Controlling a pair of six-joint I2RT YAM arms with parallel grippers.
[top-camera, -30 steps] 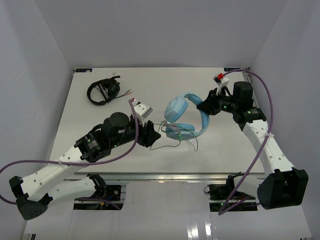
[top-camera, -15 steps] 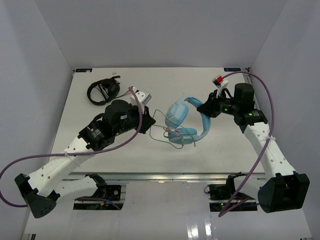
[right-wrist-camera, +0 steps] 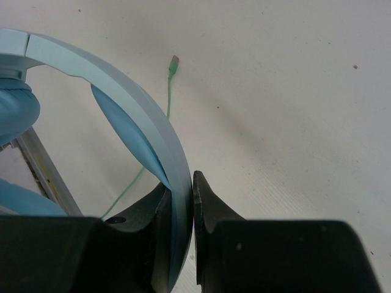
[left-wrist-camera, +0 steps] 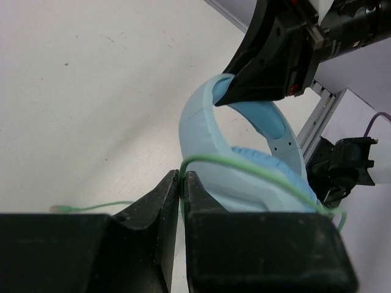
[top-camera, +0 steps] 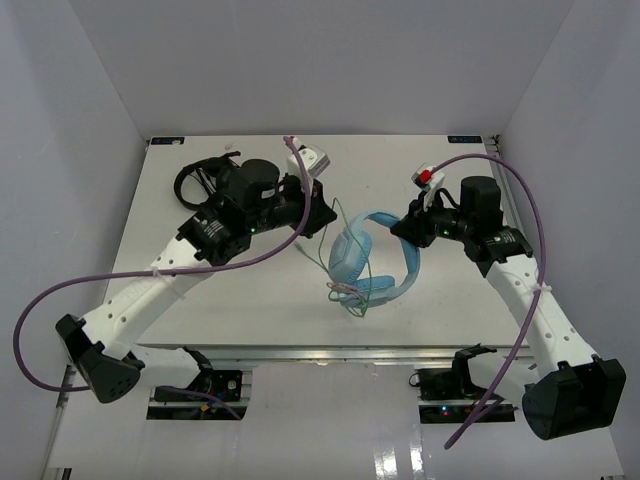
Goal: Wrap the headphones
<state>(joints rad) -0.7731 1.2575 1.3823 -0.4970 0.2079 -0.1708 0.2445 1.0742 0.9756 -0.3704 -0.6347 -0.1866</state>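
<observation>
The light blue headphones (top-camera: pixel 362 258) hang tilted above the table's middle. My right gripper (top-camera: pixel 404 229) is shut on their headband (right-wrist-camera: pixel 143 125), which runs between the jaws of my right gripper (right-wrist-camera: pixel 184 184). My left gripper (top-camera: pixel 326 214) sits just left of the upper ear cup. In the left wrist view my left gripper (left-wrist-camera: pixel 182 179) is shut on the thin pale green cable (left-wrist-camera: pixel 247 166), which arcs across the blue ear cup (left-wrist-camera: pixel 244 183). The cable's plug end (right-wrist-camera: pixel 175 60) lies on the table. More cable loops dangle under the lower cup (top-camera: pixel 352 293).
Black headphones (top-camera: pixel 203 182) lie at the far left of the white table (top-camera: pixel 250 290), just behind my left arm's elbow. White walls close in the table on the left, far and right sides.
My left gripper closed on the green cable and carried it away from the near edge and to the right, up beside the ear cup. The right gripper shifted the headphones slightly toward the near edge.
</observation>
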